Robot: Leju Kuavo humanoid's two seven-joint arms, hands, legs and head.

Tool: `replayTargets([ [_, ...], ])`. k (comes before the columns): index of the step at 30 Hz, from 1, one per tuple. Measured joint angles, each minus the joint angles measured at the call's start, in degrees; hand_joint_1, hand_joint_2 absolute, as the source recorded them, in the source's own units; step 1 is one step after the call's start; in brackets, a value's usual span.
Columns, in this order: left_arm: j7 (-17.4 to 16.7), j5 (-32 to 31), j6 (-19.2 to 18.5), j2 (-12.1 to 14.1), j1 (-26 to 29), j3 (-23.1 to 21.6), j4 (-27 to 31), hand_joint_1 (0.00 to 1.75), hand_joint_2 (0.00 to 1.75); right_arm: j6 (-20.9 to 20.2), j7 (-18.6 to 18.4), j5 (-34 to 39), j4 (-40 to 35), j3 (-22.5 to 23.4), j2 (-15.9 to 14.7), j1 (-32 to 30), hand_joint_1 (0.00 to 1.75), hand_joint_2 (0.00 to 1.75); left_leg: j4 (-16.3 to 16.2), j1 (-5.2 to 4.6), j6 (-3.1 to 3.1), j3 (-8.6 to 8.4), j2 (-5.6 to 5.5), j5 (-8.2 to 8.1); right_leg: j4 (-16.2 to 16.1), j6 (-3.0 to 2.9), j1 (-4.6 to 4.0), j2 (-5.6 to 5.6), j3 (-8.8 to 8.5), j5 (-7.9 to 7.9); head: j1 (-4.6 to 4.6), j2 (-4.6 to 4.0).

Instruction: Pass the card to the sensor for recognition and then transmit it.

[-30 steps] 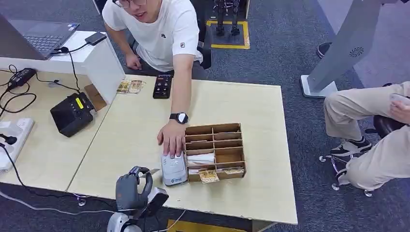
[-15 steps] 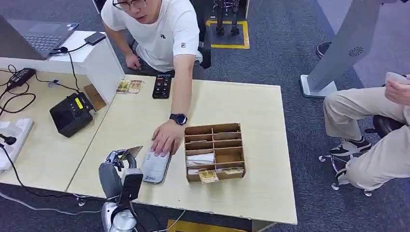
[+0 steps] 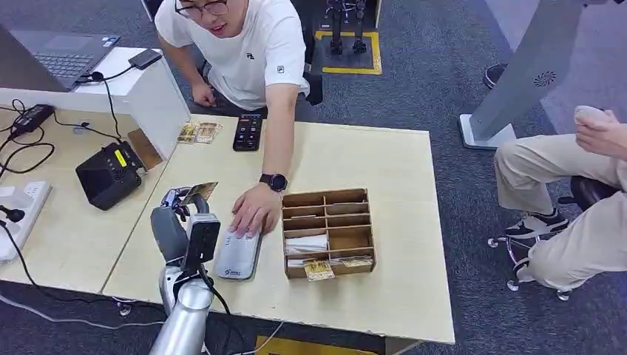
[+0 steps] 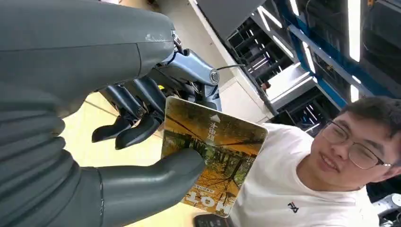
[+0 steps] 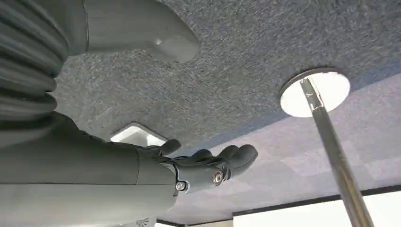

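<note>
My left hand [image 3: 180, 224] is raised over the table's near left part and pinches a card [image 3: 200, 192] printed with an autumn forest. In the left wrist view the card [image 4: 213, 156] sits between the thumb and the dark fingers [image 4: 137, 111] of that hand [image 4: 118, 142]. The white card sensor [image 3: 239, 255] lies flat on the table just right of my left hand, and a person's hand [image 3: 253, 211] rests on its far end. My right hand [image 5: 198, 165] hangs beside the body over the carpet, fingers stretched out and holding nothing.
A wooden divided box [image 3: 329, 231] with cards stands right of the sensor. Two cards [image 3: 198, 132] and a black remote [image 3: 248, 132] lie at the far edge. A black device [image 3: 109, 175] sits on the left table. Another person sits at the right [image 3: 569, 185].
My left hand rose and moved away from me with the card, now level with the sensor's far end. The person dragged the sensor leftward and keeps a hand on it.
</note>
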State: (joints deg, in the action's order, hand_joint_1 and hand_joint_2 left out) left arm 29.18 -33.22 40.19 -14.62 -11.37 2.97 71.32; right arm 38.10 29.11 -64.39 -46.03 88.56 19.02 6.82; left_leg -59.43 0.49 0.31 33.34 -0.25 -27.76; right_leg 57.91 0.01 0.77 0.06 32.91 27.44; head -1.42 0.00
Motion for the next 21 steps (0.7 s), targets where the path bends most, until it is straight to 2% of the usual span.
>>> replayTargets([
  [6, -0.59, -2.74, 0.00, 0.59, -1.03, 0.00, -1.75, 1.75, 1.75, 0.00, 0.02, 0.11, 0.66, 0.00, 0.00, 0.14, 0.00, 1.75, 0.00, 0.00, 0.01, 0.02, 0.01, -0.02, 0.00, 0.01, 0.00, 0.01, 0.03, 0.01, 0.00, 0.00],
  [14, -3.91, -15.94, 0.02, 1.20, -0.06, 0.00, -4.20, 1.75, 1.75, 0.00, -0.24, 0.98, 1.11, 0.00, 0.00, 0.15, 0.00, 1.75, 0.01, 0.00, 0.01, 0.05, 0.01, -0.02, 0.00, 0.01, 0.00, 0.00, 0.02, 0.02, 0.00, 0.00],
  [21, -6.23, -22.34, 0.04, 2.34, 3.24, 0.02, -8.11, 1.75, 1.75, 0.00, -0.79, 2.06, 1.11, 0.00, 0.00, 0.14, 0.00, 1.75, 0.01, 0.00, 0.01, 0.06, 0.00, -0.03, 0.00, 0.01, 0.00, 0.01, 0.05, 0.03, 0.00, 0.00],
])
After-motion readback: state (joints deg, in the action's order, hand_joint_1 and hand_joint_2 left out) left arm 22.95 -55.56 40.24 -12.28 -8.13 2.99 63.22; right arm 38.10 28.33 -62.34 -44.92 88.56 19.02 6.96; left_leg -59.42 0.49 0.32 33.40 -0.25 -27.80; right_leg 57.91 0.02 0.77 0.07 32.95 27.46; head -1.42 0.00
